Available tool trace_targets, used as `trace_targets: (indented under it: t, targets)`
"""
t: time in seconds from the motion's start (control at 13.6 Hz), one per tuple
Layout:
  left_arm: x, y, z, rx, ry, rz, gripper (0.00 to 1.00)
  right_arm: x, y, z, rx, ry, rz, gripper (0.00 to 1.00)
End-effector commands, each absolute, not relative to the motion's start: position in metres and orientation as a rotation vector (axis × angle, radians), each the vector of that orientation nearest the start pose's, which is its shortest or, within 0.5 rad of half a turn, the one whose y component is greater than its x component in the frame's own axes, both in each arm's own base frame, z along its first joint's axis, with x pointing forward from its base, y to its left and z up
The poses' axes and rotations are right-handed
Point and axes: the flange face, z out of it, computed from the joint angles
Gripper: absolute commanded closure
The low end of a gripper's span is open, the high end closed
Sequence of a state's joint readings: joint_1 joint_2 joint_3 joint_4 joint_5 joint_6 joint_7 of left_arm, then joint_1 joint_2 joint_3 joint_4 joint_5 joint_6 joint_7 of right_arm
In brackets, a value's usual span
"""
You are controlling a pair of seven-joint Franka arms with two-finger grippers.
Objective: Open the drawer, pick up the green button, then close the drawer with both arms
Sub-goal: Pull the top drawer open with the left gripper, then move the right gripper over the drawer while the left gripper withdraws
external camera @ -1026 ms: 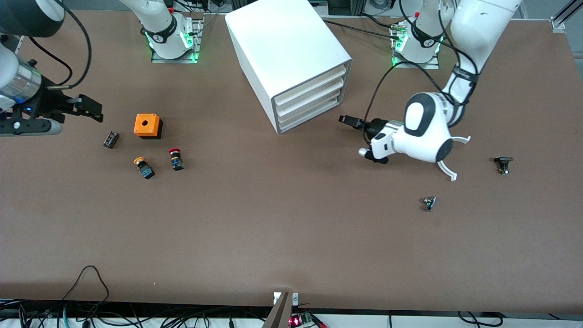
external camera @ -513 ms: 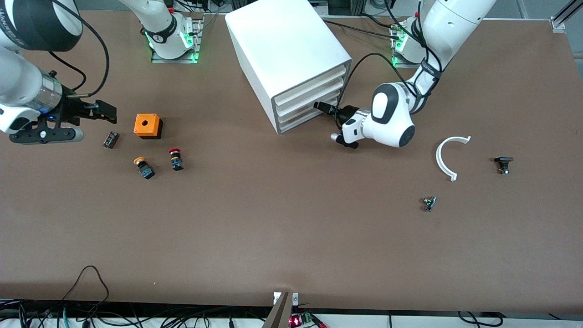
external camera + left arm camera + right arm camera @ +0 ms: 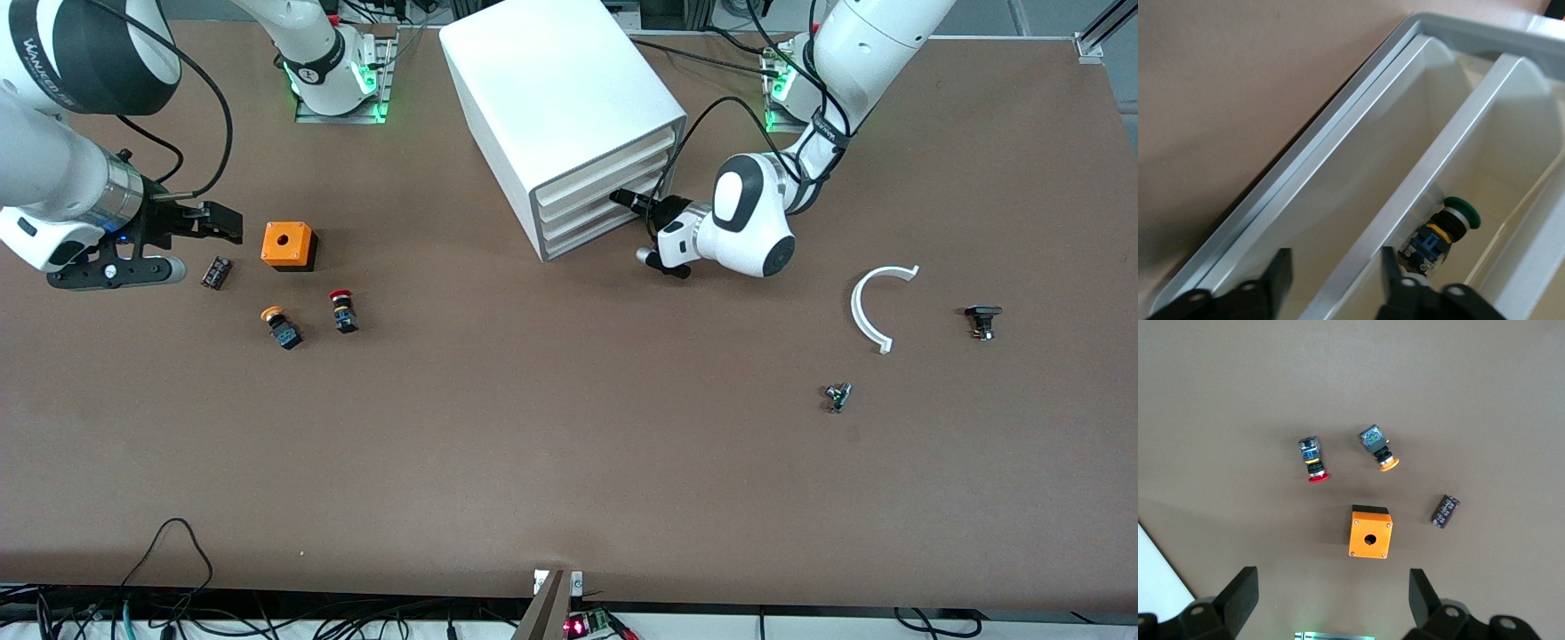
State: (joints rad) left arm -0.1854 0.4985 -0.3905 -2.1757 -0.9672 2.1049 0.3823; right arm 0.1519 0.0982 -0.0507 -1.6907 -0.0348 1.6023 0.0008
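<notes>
The white cabinet [image 3: 569, 107] stands near the robots' bases, its stacked drawers shut. My left gripper [image 3: 622, 197] is partly open at the drawer fronts. In the left wrist view its fingers [image 3: 1278, 277] straddle the sloped front lip of the second drawer [image 3: 1338, 220] from the bottom and are closing on it. The green-capped button [image 3: 1445, 230] lies inside, seen through the gap above that lip. My right gripper [image 3: 227, 222] is open and empty over the table at the right arm's end, beside the orange box; it also shows in the right wrist view [image 3: 1335, 583].
An orange box [image 3: 289, 244], a dark cylinder [image 3: 216, 272], a red-capped button [image 3: 342, 311] and an orange-capped button [image 3: 282, 326] lie toward the right arm's end. A white curved piece [image 3: 867, 307] and two small parts [image 3: 982, 320] [image 3: 837, 396] lie toward the left arm's end.
My left arm moved a short way closer to the cabinet, bringing its gripper to the drawer fronts. My right gripper moved toward the orange box.
</notes>
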Motion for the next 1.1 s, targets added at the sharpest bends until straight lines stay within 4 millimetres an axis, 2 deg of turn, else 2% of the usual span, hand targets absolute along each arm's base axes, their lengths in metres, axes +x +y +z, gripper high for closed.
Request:
trace_targets:
  t: [0.0,0.15,0.22,0.29,0.44,0.51,0.59,0.66,0.73,0.88,0.95,1.03]
  targets:
    - [0.397,-0.325,0.158,2.225,-0.224,-0.730,1.00,0.571,0.057,0.516,-3.165,-0.180,0.311,0.00]
    - [0.403,-0.323,0.158,2.228,-0.217,-0.716,1.00,0.572,0.066,0.514,-3.152,-0.211,0.314,0.00]
    - [0.416,-0.311,0.157,2.257,-0.182,-0.666,1.00,0.573,0.072,0.517,-3.138,-0.222,0.299,0.00]
    - [0.438,-0.292,0.157,2.304,-0.131,-0.582,1.00,0.575,0.076,0.514,-3.136,-0.229,0.296,0.00]
    - [0.475,-0.265,0.159,2.407,-0.054,-0.380,1.00,0.577,0.103,0.514,-3.129,-0.299,0.284,0.00]
    - [0.487,-0.262,0.164,2.432,-0.036,-0.309,1.00,0.576,0.122,0.516,-3.130,-0.348,0.279,0.00]
    - [0.494,-0.261,0.167,2.436,-0.032,-0.286,0.60,0.572,0.140,0.518,-3.137,-0.377,0.268,0.00]
    - [0.497,-0.257,0.170,2.437,-0.026,-0.271,0.03,0.572,0.149,0.517,-3.133,-0.393,0.268,0.00]
    - [0.500,-0.258,0.174,2.437,-0.031,-0.257,0.00,0.573,0.153,0.515,-3.128,-0.399,0.264,0.00]
    - [0.505,-0.253,0.184,2.440,-0.030,-0.228,0.00,0.571,0.179,0.514,-3.120,-0.473,0.237,0.00]
    - [0.525,-0.237,0.202,2.441,0.000,-0.162,0.00,0.572,0.195,0.515,-3.110,-0.507,0.223,0.00]
    - [0.549,-0.213,0.225,2.444,0.030,-0.081,0.00,0.568,0.220,0.515,-3.094,-0.559,0.211,0.00]
